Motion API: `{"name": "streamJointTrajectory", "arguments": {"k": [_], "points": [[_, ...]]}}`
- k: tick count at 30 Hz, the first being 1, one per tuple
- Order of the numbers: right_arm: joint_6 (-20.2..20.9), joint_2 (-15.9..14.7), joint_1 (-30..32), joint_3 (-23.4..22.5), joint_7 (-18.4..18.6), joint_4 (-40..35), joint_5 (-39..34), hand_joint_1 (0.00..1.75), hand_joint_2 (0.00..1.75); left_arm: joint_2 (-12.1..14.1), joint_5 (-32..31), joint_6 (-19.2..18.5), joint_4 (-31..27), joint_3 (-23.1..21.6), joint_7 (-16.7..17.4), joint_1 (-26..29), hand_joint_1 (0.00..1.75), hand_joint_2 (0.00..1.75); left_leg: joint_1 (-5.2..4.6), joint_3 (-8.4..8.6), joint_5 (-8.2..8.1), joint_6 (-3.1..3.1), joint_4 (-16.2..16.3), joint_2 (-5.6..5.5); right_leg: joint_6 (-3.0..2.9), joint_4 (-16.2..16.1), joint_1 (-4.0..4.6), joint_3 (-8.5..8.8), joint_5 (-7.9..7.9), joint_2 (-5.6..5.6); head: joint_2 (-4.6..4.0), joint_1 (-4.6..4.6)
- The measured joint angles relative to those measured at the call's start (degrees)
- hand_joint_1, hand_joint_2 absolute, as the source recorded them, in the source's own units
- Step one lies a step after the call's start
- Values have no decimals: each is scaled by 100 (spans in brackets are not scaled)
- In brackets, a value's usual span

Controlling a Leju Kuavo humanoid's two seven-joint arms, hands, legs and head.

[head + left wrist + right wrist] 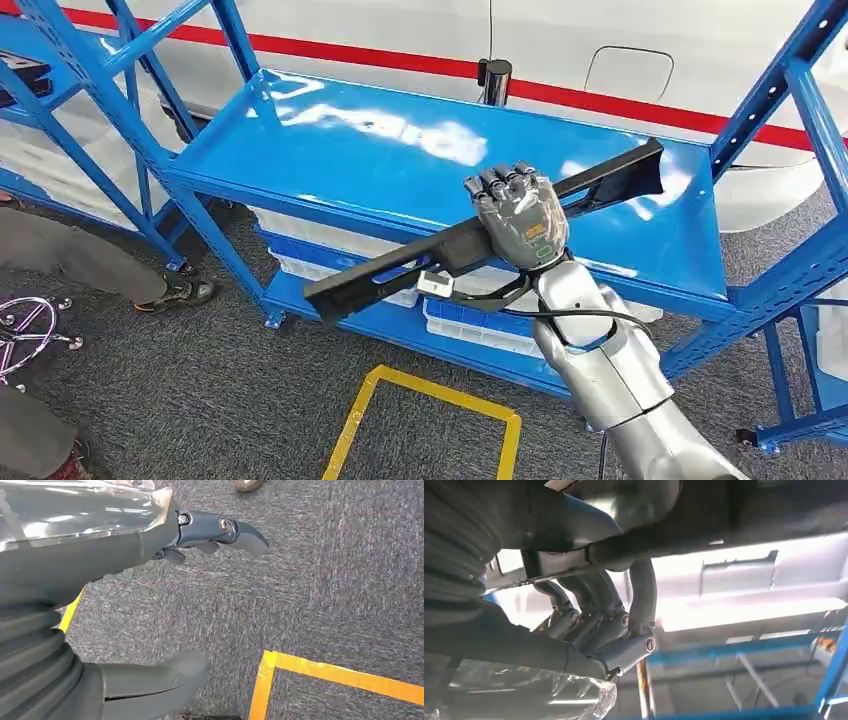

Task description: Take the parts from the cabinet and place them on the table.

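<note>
So the right robot hand [520, 215] is gripping a long black part [400, 265] around its middle, fingers wrapped over the top, probably so the thing balances instead of tipping. It's holding the part slanted over the front edge of the blue shelf [330, 150], one end lying over the shelf's right side, the other sticking out past the front edge over the carpet. Looks like it's mid lift-out to me. The left robot hand [150, 605] is hanging over the carpet [325, 580] near some yellow tape [320, 672], fingers apart, holding nothing.
</note>
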Motion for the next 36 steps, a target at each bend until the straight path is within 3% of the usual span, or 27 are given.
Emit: {"name": "streamJointTrajectory", "arguments": {"k": [9, 20, 36], "points": [[249, -310, 500, 0, -94, -869, -262, 162, 175, 2, 57, -181, 0, 133, 314, 9, 0, 175, 0, -3, -2, 1, 0, 1, 0, -1, 0, -1, -1, 0, 0, 0], [303, -382, 660, -59, -96, -1027, -187, 162, 175, 2, 149, -726, 0, 258, 737, 4, 0, 175, 0, 0, -2, 2, 0, 1, 0, -1, 0, -1, -1, 0, 0, 0], [312, -389, 805, -203, -24, -1132, 27, 162, 175, 2, 160, -865, 0, 284, 809, 2, 0, 175, 0, -2, -3, 2, 0, 2, 0, -1, -1, -1, -1, 1, 0, 0]]}}
